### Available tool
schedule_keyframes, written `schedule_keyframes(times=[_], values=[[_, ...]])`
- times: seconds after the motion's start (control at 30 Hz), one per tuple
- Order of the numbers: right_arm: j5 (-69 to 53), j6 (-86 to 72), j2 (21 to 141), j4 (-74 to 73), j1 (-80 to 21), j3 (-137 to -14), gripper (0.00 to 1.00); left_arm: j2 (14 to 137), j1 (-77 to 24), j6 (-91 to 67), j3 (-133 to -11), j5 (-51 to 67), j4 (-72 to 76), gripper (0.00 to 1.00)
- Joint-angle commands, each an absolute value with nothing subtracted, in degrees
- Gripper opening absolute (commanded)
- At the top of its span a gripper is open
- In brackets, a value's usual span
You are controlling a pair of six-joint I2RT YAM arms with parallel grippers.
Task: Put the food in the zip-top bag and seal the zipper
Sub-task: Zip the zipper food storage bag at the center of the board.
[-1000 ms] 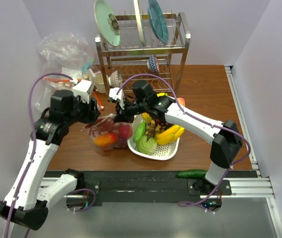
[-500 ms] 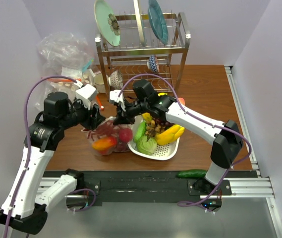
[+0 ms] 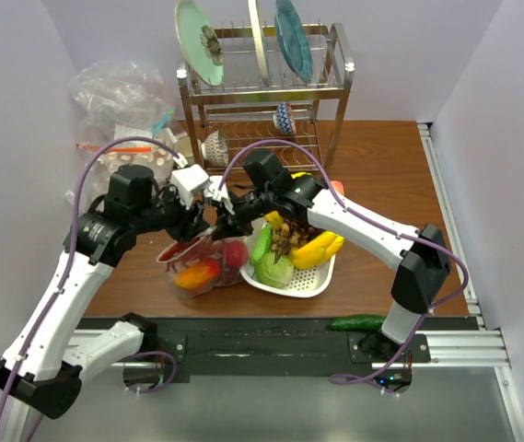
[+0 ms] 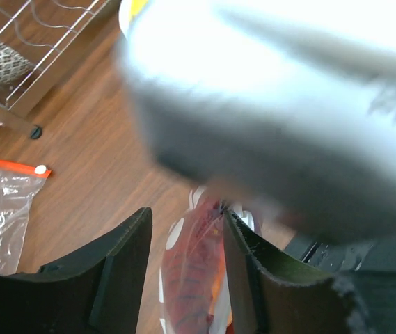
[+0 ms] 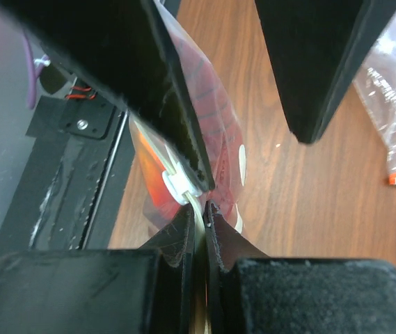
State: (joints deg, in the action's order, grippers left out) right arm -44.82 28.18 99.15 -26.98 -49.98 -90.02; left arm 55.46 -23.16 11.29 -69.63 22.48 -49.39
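Right hand (image 5: 199, 209): fingers pressed together, pinching the pale mouth edge of the zip-top bag (image 3: 199, 262) from above. Left hand (image 4: 184, 223): fingers spread, with the upper part of the bag standing in the gap. In the right wrist view the bag film lies along the inner face of one left finger, and the other finger stands apart from it. In the top view the two hands meet close together over the bag's mouth, the left reaching in from the left and the right from the right. The bag hangs upright below them, with its base at the table (image 3: 372, 175), near the front edge. The food (image 3: 197, 270) is inside it: an orange piece low down, a round red piece to its right, and a ribbed red piece visible through the dotted film. A white tray (image 3: 312, 284) sits just beside the bag on its right and holds bananas (image 3: 317, 247) and a pale green cabbage (image 3: 273, 272). A dish rack (image 3: 243, 90) with plates stands at the back of the table. A bulky clear bag (image 3: 119, 92) lies at the back left. A dark green cucumber (image 3: 355, 322) lies on the front rail.
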Motion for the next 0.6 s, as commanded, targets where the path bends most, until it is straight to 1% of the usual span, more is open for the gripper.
schedule_keyframes(times=[0.0, 0.07, 0.37, 0.57], values=[[-46.85, 29.53, 96.5, -27.77, -49.92, -93.6, 0.0, 55.2, -25.75, 12.92, -71.89, 21.81, -52.82, 0.46], [-47.28, 29.79, 96.42, -27.95, -50.01, -93.69, 0.0, 54.67, -25.75, 12.83, -72.24, 19.95, -53.09, 0.41], [-47.37, 30.94, 96.68, -29.0, -50.01, -93.69, 0.0, 52.74, -25.84, 13.36, -76.55, 18.28, -56.95, 0.4], [-47.81, 30.94, 96.68, -29.09, -50.01, -93.69, 0.0, 52.03, -26.98, 14.33, -76.2, 20.13, -58.62, 0.4]])
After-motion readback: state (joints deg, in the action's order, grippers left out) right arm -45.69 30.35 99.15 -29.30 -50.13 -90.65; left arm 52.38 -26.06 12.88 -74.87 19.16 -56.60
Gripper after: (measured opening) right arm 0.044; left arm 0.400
